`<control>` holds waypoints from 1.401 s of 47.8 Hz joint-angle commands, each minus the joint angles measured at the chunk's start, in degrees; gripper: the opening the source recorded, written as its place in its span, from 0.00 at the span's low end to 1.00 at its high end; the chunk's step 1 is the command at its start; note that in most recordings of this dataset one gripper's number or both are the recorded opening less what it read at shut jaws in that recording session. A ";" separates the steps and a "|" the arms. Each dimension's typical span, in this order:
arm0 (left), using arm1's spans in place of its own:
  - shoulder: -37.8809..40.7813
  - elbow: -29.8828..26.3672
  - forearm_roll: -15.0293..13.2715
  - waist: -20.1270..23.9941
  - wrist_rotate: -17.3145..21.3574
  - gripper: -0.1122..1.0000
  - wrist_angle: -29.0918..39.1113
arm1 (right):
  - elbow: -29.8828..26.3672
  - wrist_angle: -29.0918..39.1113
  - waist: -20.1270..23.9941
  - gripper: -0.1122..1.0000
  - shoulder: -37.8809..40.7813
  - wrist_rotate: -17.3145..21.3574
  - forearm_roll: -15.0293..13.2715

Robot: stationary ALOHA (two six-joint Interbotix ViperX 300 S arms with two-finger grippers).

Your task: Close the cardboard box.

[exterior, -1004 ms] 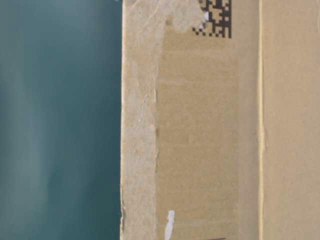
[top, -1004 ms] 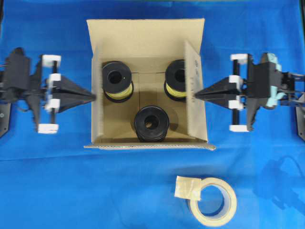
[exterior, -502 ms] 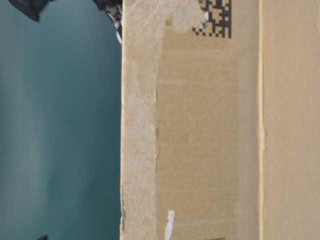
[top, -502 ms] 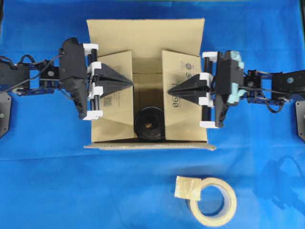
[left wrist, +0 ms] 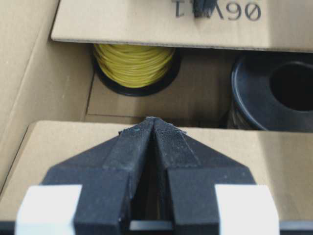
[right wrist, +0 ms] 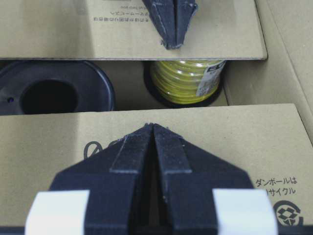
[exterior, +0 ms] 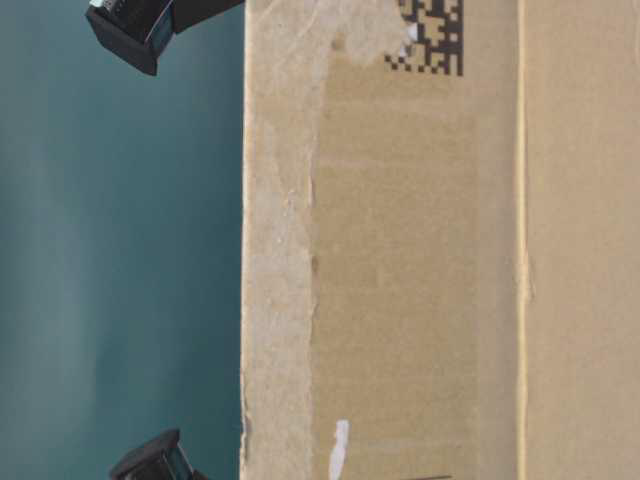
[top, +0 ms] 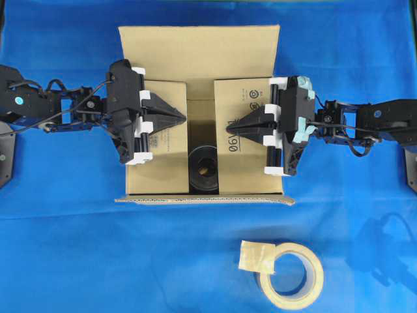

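Box: large brown corrugated cardboard box (top: 199, 52) mid-table on blue cloth, between both arms.
Change: side flaps upright 1 s ago, now folded nearly flat; long flaps not yet folded.
Left gripper (top: 182, 119): fingers together, pressing left flap, gripping nothing.
Right gripper (top: 236, 124): same, on right flap.
Hidden: black spools (top: 203, 169) mostly covered; table-level view shows box wall and bits of the grippers, no spools.

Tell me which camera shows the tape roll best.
The overhead view: the tape roll lies whole on the blue table, in front of the cardboard box. No other view shows it.
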 commanded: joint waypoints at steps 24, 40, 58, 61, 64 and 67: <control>6.06 -14.15 0.00 6.77 1.93 0.10 -1.14 | -0.62 -0.53 0.09 0.10 -0.53 0.09 0.35; 8.53 -17.05 0.00 8.09 1.93 0.10 2.11 | -0.53 -0.62 0.18 0.10 -0.53 0.09 0.35; 10.20 -16.70 0.00 7.65 1.93 0.10 2.20 | -0.62 -0.62 0.18 0.10 -0.53 0.09 0.35; 10.28 -16.52 0.00 7.73 1.93 0.10 2.20 | -0.62 -0.62 0.26 0.10 -0.53 0.09 0.35; 10.28 -16.44 0.00 7.65 1.93 0.10 2.20 | -0.70 -0.62 0.26 0.10 -0.53 0.09 0.35; 10.28 -16.35 0.09 7.65 1.93 0.10 2.20 | -0.88 -0.44 0.18 0.10 -0.70 0.09 0.35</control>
